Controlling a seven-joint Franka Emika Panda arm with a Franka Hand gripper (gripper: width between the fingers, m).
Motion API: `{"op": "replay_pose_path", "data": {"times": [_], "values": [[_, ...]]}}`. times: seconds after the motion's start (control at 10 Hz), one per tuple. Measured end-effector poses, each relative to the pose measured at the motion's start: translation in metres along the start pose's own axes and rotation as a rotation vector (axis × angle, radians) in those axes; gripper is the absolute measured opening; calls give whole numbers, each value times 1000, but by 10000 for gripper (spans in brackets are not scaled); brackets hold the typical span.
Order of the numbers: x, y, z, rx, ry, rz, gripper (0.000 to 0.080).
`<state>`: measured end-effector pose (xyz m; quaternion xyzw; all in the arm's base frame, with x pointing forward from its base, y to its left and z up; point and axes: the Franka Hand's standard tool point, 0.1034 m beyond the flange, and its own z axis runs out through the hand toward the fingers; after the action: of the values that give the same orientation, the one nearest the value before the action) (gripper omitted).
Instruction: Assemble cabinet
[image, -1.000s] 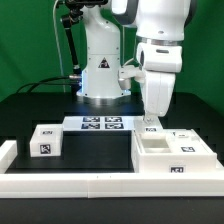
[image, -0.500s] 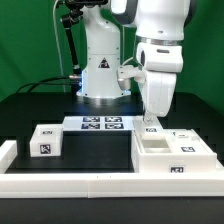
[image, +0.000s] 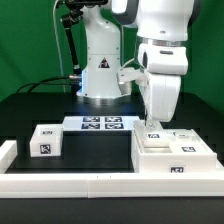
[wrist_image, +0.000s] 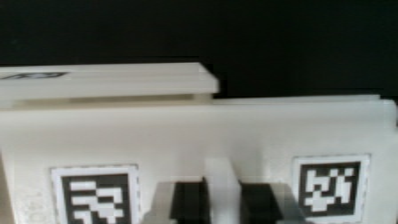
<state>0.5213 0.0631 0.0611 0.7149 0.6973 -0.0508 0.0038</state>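
The white cabinet box shell (image: 170, 158) lies at the exterior view's right with tagged white parts on top. My gripper (image: 152, 128) reaches down onto its back corner on the exterior view's left. In the wrist view the gripper (wrist_image: 217, 206) has its two black fingers (wrist_image: 178, 207) close on either side of a thin white rib of a separate panel (wrist_image: 196, 130), between two marker tags. A small white tagged drawer block (image: 45, 141) sits apart at the exterior view's left. The shell's own tagged side (wrist_image: 107, 85) shows beyond the held panel in the wrist view.
The marker board (image: 102, 123) lies in front of the robot's base (image: 100, 85). A long low white border rail (image: 90, 186) runs along the front edge, with a short piece (image: 8, 150) at the left. Black cables hang behind the base.
The arm has moved slightly toward the exterior camera, with the gripper still at the same height at the shell's back corner. The shell and the left block have not moved.
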Motion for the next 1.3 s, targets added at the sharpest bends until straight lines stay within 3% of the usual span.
{"op": "replay_pose_path", "data": {"times": [0.1,0.5,0.7,0.9,1.3], "values": [[0,6,-1,-6,3,-3,68],[-1,7,0,-6,3,-1,68],[-1,18,-1,-9,4,1,69],[-1,34,-2,4,-3,7,69],[-1,48,-3,31,-16,14,69]]}}
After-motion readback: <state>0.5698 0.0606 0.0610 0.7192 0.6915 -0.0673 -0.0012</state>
